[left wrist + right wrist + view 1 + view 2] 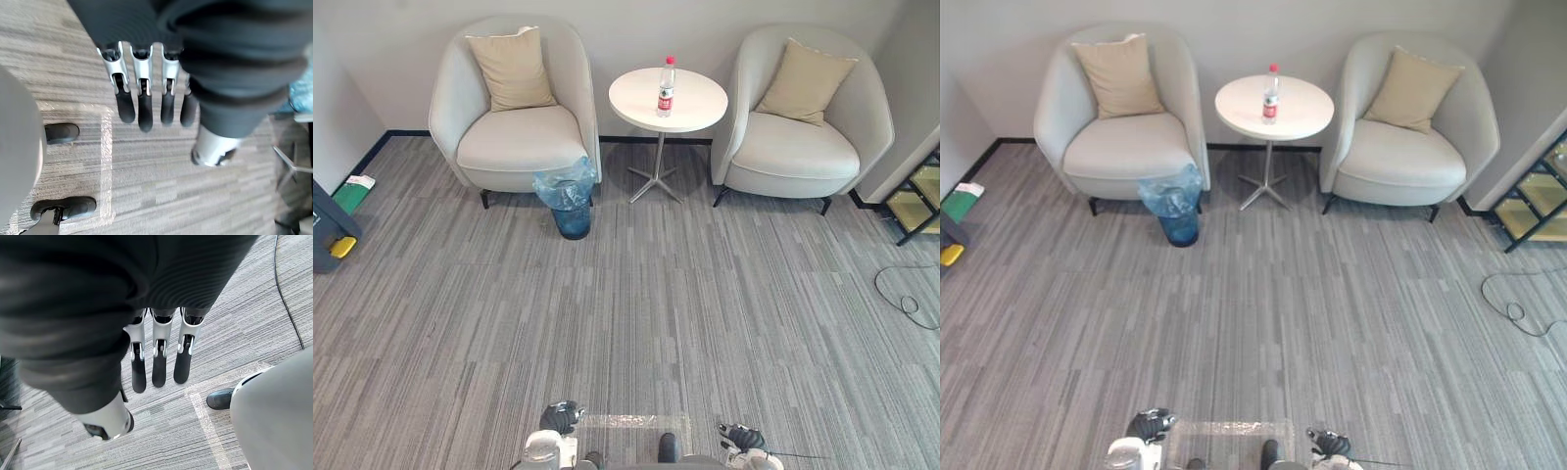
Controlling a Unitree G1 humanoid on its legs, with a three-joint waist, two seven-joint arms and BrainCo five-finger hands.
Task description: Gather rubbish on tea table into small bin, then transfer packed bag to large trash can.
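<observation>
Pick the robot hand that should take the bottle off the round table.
Left, probably. The left robot hand and right robot hand both hang open, empty, far from the table. The bottle stands near its middle, but the small bin sits to the table's left.

Silver, dark-tipped fingers (145, 110) under dark ribbed wrist covers (234, 73).

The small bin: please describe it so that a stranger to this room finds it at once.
Two pale armchairs stand at the back wall, a round white table between them. The small bin stands on the carpet at the front corner of the left armchair, on the table side. Its light blue bag sets it apart from the pale furniture.
</observation>
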